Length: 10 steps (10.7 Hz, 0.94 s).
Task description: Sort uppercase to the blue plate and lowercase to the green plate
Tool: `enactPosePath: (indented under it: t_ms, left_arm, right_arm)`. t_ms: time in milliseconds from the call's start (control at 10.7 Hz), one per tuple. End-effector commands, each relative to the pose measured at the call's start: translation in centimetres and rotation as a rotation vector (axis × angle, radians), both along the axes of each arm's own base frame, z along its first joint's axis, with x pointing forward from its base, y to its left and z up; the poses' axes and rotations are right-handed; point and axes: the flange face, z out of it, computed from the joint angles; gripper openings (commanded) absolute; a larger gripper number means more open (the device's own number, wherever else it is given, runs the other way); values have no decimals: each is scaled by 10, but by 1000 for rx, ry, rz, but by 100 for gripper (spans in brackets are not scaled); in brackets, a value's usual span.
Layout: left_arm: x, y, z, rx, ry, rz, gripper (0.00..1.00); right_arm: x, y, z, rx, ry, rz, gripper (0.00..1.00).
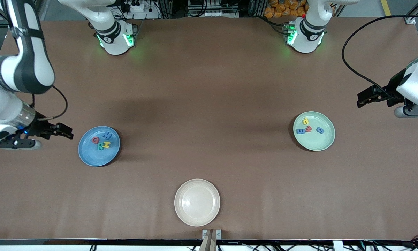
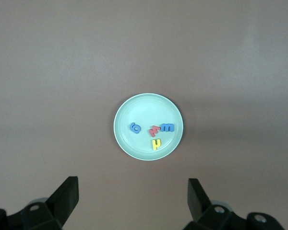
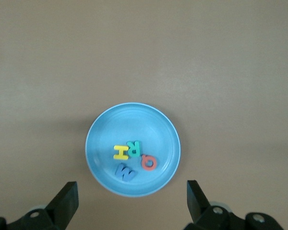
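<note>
The blue plate [image 1: 90, 157] holds the uppercase letters: blue M [image 1: 107, 135], red Q [image 1: 95, 140], green R [image 1: 100, 146] and yellow H [image 1: 106, 144]. The green plate [image 1: 317, 143] holds the lowercase letters: yellow h [image 1: 305, 121], blue m [image 1: 300, 131], a red one [image 1: 308, 129] and blue a [image 1: 319, 130]. My right gripper [image 1: 67, 132] hangs open and empty over bare table beside the blue plate [image 3: 134, 120]. My left gripper [image 1: 362, 99] is open and empty over the table beside the green plate [image 2: 134, 112].
A cream plate [image 1: 197, 202] with nothing on it sits near the table's front edge, midway between the two arms' ends. Both arm bases stand along the table edge farthest from the front camera.
</note>
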Motion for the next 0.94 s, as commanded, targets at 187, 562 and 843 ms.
enactPosePath:
  t_ms: [187,562,843]
  left_arm:
    - [0,1,4,26,-5,15,100]
    - [-18,6,23,17,-34,18,100]
    - [-31,11,43,8,-61,19,100]
  right_arm:
    - [7,9,75,20,40,29,100]
    - [-4,13,117,29,22,-25,100]
    - [-10,11,124,31,34,-29,100]
